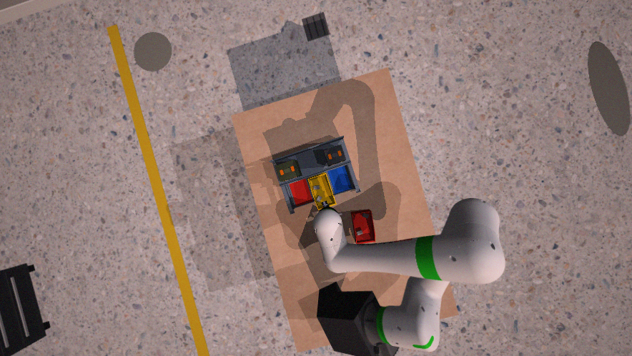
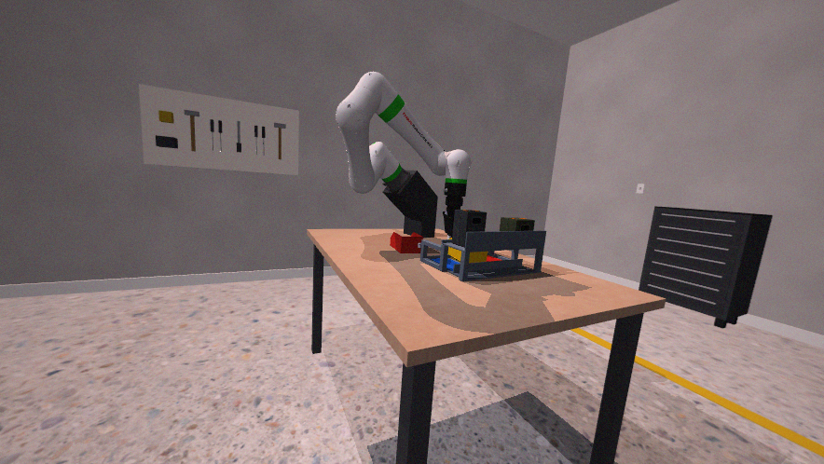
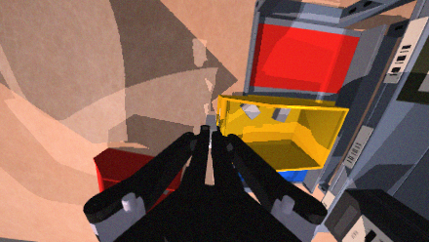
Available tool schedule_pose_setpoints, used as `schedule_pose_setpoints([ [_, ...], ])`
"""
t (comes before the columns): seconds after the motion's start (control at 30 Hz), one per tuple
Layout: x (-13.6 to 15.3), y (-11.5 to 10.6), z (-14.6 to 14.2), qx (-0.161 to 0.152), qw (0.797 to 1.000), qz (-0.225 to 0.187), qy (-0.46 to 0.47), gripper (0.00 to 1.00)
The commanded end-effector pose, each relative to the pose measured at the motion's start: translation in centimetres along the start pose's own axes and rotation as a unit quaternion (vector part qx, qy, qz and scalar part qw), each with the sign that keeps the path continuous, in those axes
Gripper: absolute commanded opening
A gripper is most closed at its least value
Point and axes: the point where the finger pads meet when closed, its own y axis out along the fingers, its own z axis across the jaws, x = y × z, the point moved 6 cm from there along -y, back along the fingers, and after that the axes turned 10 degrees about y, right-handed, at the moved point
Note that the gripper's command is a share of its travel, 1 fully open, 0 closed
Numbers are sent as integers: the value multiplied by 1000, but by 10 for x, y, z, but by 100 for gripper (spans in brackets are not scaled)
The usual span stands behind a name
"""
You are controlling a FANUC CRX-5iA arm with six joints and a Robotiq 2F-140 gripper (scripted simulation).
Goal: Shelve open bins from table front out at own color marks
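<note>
Your fingers are pressed together on nothing, tips at the yellow bin [image 3: 280, 134]'s front wall, probably to nudge it deeper into the shelf [image 3: 375, 46]. Near them the red bin [image 3: 119, 168] waits on the surface [image 3: 58, 63]; its red slot [image 3: 304, 56] sits beyond, unfilled.

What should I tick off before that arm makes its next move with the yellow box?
1. Pincer shut and holding nothing: ok.
2. Yellow bin pushed fully into the shelf: not ok, its front end juts out.
3. Yellow bin standing level: cannot tell.
4. Small parts inside the yellow bin: ok.
5. Red bin upright on the table: ok.
6. Red-marked place free: ok.
</note>
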Motion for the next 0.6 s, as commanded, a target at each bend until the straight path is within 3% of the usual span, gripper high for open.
schedule_pose_setpoints([
  [0.0,0,0,0,0,1000,0,0,0],
  [0.57,-1,0,3,0,1000,0,0,0],
])
